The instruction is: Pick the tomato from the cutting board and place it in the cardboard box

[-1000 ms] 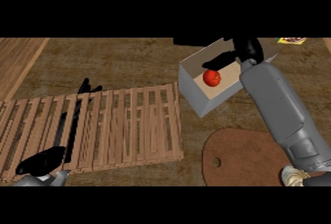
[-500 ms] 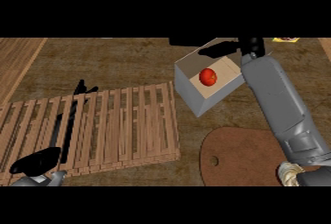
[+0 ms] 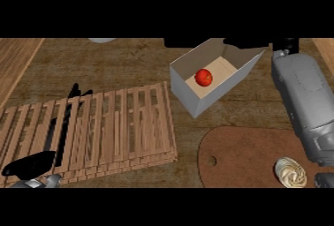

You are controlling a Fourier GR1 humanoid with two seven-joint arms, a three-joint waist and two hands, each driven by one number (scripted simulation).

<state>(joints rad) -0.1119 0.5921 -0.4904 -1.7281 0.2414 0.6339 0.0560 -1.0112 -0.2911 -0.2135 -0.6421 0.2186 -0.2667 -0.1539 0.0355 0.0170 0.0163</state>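
The red tomato lies on the floor of the open cardboard box, which stands tilted at the upper middle of the counter. Nothing touches it. My right forearm runs up the right side, and only a dark bit of the right hand shows at the top edge, to the right of the box's rim. The brown rounded cutting board lies at the lower right, in front of the box. My left hand rests open at the lower left corner, over the near edge of a slatted rack.
A slatted wooden rack covers the left middle of the counter. A pale ribbed round object sits on the cutting board's right end, close to my right forearm. A strip of lighter wood borders the far left.
My right hand has drawn back from over the tomato to the box's right, leaving the tomato inside. The box now shows slightly further left. The left hand has stayed put.
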